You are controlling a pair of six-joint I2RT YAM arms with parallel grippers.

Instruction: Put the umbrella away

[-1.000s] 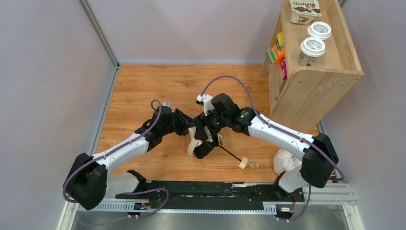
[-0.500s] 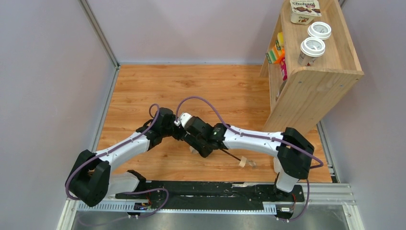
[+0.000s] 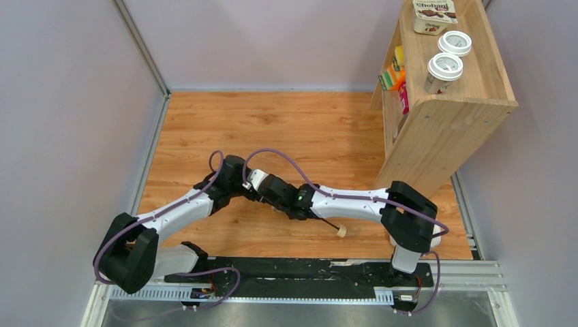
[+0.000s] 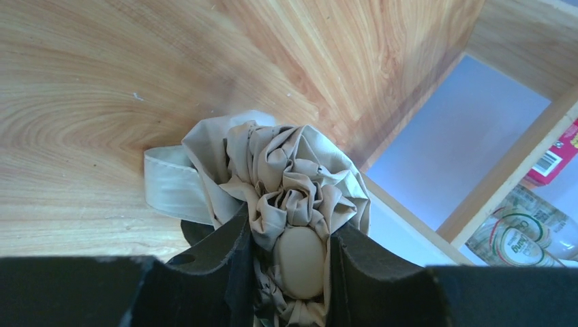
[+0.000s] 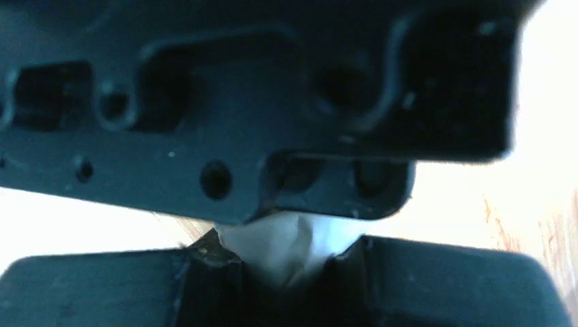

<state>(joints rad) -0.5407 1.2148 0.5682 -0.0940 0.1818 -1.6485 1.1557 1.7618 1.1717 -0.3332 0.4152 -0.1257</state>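
Left wrist: umbrella (image 4: 293,177) beige, canopy bunched, strap tab (image 4: 170,187) sticking out.

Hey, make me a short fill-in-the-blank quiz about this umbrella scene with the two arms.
1. The left gripper is shut on the bunched cream canopy of the ___.
2. The wooden knob lies nearer the ___ arm's base.
3. On top of the shelf stand ___ white-lidded cups.
Missing words: umbrella; right; two.
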